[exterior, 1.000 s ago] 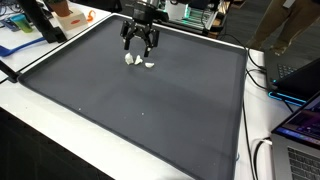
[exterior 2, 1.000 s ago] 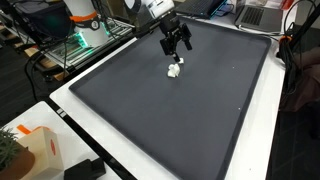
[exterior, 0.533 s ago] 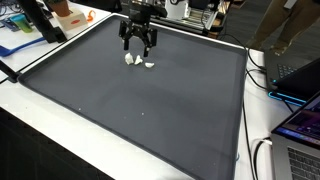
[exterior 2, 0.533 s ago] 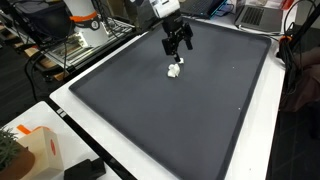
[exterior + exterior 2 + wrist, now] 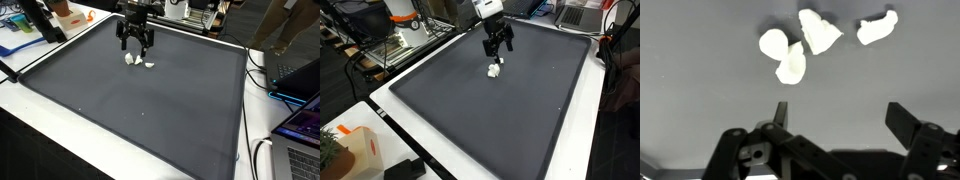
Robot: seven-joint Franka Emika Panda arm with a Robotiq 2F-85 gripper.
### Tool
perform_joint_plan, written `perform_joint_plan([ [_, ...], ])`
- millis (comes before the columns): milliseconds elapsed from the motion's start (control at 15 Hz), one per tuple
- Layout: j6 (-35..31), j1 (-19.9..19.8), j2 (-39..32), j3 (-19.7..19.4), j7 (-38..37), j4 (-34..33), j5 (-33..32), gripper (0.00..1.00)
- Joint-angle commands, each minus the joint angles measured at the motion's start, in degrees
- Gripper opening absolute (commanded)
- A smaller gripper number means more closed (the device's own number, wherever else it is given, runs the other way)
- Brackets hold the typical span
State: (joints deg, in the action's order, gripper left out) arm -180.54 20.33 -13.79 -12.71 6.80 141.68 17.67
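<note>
My jaws are wide apart and hold nothing. They hang in the air over the far part of the big dark grey mat (image 5: 150,110) that covers the white desk (image 5: 50,100). Below them on the mat lie the small white crumpled bits (image 5: 139,62).

In the wrist view I count four. A round bit (image 5: 772,43) touches a long bit (image 5: 792,66). A pointed bit (image 5: 819,31) lies just beside those two. A curled bit (image 5: 876,27) lies a little apart, off to the right. None of them sits between my jaws. All of them lie ahead of my two black fingertips (image 5: 780,108).

I think the good way here is to go for one bit, not all of them. The curled one looks easiest, since it lies alone. I should line up so it sits right in the middle of the gap. Then I should go straight down, slowly, until my tips almost touch the mat, and close softly. The bits look light, so a bump could push them away. I must not press hard into the mat either.
</note>
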Motion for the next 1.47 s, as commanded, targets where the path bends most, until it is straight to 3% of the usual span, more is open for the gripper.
perform_joint_plan([
  [0, 2.8, 3.3, -2.0, -4.6, -2.0, -3.1, -2.0, 1.00],
  [267, 11.6, 7.7, -3.1, -10.2, -4.8, -6.8, -5.7, 1.00],
  [467, 18.1, 9.7, -2.7, -12.1, -7.6, -9.7, -9.3, 1.00],
  [533, 19.5, 2.6, -1.8, -5.7, -12.6, -10.5, -16.1, 1.00],
  [733, 27.2, -1.0, -1.7, -1.6, -17.2, -14.0, -21.7, 1.00],
  [933, 33.8, -4.9, -2.2, 2.9, -18.7, -17.1, -23.1, 1.00],
  [1267, 43.1, -8.0, -4.3, 6.6, -22.6, -23.6, -25.2, 1.00],
  [1333, 39.8, -8.8, -2.6, 7.4, -21.4, -20.8, -24.8, 1.00],
  [1400, 41.2, -9.1, -2.9, 7.8, -21.7, -21.9, -24.8, 1.00],
])
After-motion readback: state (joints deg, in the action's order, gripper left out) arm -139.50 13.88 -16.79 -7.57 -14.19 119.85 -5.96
